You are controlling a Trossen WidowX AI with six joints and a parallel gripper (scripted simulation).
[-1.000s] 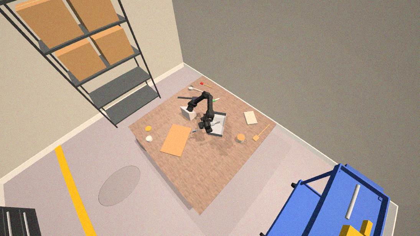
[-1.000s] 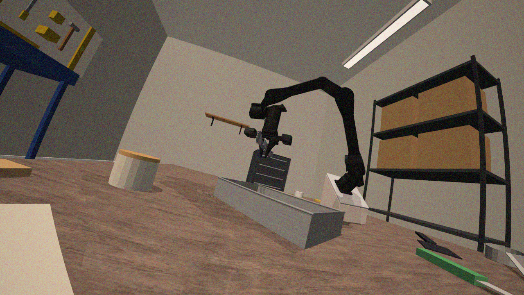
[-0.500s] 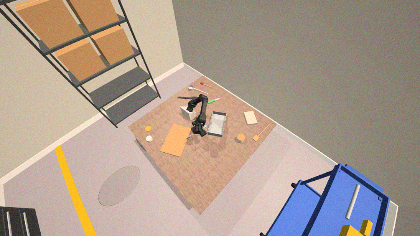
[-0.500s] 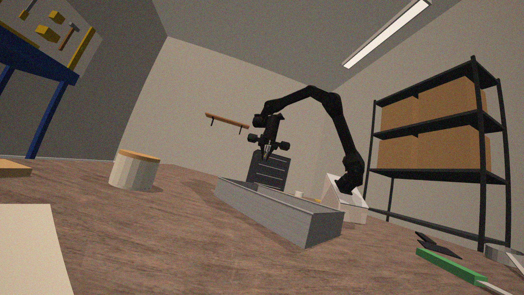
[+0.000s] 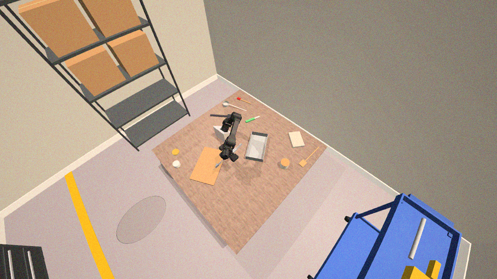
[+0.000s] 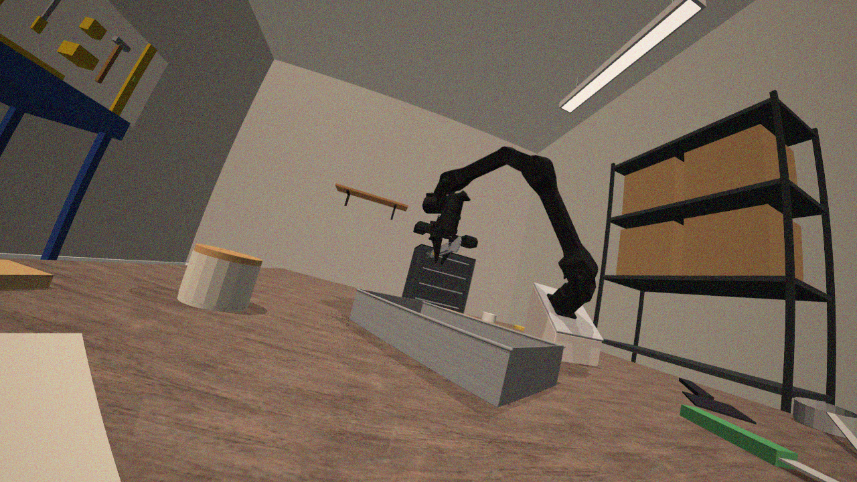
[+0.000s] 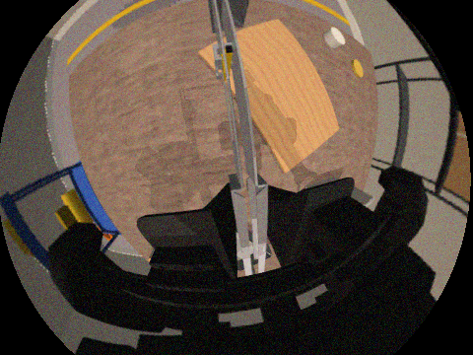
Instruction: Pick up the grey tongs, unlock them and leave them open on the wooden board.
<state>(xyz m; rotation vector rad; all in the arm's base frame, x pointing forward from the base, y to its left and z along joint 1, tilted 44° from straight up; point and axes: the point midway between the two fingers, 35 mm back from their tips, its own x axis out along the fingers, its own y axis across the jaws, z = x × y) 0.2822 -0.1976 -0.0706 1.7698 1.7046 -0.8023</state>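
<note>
My gripper [image 5: 229,156] [image 6: 440,261] [image 7: 239,185] is shut on the grey tongs [image 5: 237,148] [image 6: 452,244] [image 7: 242,104] and holds them in the air between the tin and the board. The tongs' two arms lie close together, nearly parallel, in the wrist view. Their hinge end, with a small yellow part, is at the top of that view; the other end is largely hidden by the fingers. Their tilt is hard to tell. The wooden board [image 5: 202,171] [image 7: 296,84] lies flat beyond the hinge side. The roasting tin [image 5: 254,159] [image 6: 431,344] stands on the other side, with nothing across it.
A lidded jar [image 5: 284,163] [image 6: 219,278] and a cream block [image 5: 296,139] [image 6: 47,407] are beyond the tin. A white cup [image 5: 176,163] [image 7: 336,37] and a yellow disc [image 5: 175,151] [image 7: 358,68] are past the board. A green-handled tool [image 5: 250,119] [image 6: 734,434] lies near the arm's base.
</note>
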